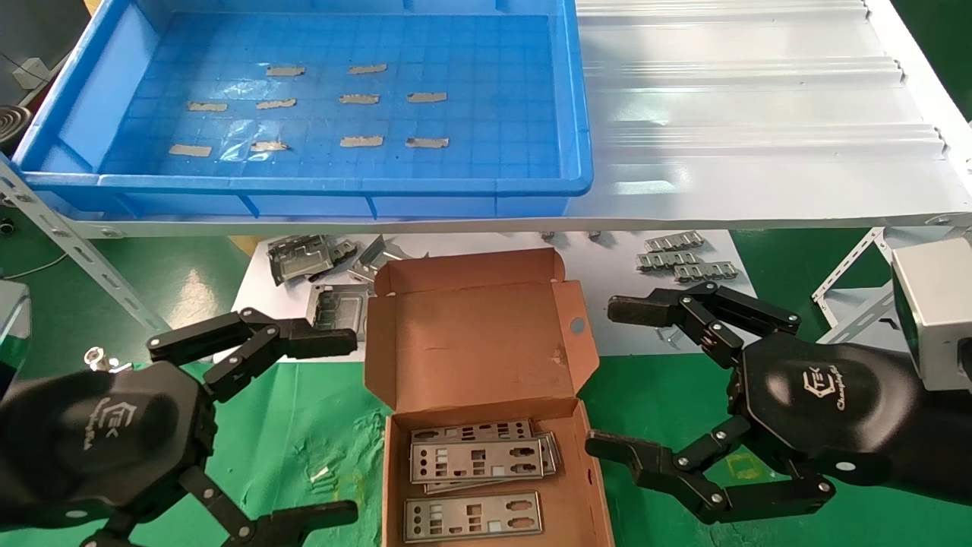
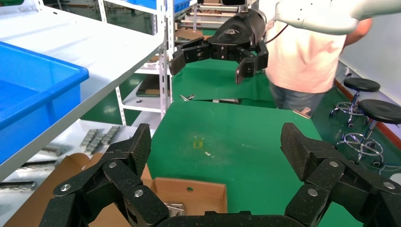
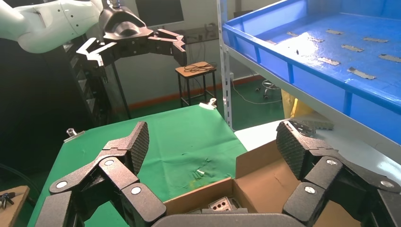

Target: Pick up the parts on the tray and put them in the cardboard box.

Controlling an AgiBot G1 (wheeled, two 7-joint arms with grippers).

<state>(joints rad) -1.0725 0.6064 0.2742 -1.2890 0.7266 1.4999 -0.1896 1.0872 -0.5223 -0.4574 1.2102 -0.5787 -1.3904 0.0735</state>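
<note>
Parts (image 1: 477, 460): thin silver plates with punched port cutouts, lying flat in the cardboard box (image 1: 486, 357). Several sit overlapped in a loose stack at the box's 12 o'clock end; one more plate (image 1: 472, 518) lies alone at the 6 o'clock end, apart from the stack.

Cardboard box: brown, lid hinged back toward 12 o'clock, side flap at 3 o'clock bearing a round hole. Stands on the green mat (image 1: 304, 425), low centre of the head view.

Tray (image 1: 83, 114): blue, grid floor, up on the white shelf (image 1: 759, 114) at 11 o'clock from the box. Floor shows only short grey tape strips (image 1: 361, 141) and a scrap of clear film; no plates seen on it.

Left gripper (image 1: 345, 425): at 9 o'clock of the box, just beside it, fingers spread wide, holding nothing. Its wrist view looks between the two pads across the mat, with a box corner below.

Right gripper (image 1: 615, 376): at 3 o'clock of the box, near the holed flap, fingers spread wide, holding nothing.

Below the shelf, on a white sheet: bulkier grey stamped frames (image 1: 304, 258) at 11 o'clock from the box, small ridged clips (image 1: 683, 258) at 1 o'clock.

A person in a pale shirt (image 2: 302, 56) stands beyond the mat, seen from the left wrist.
</note>
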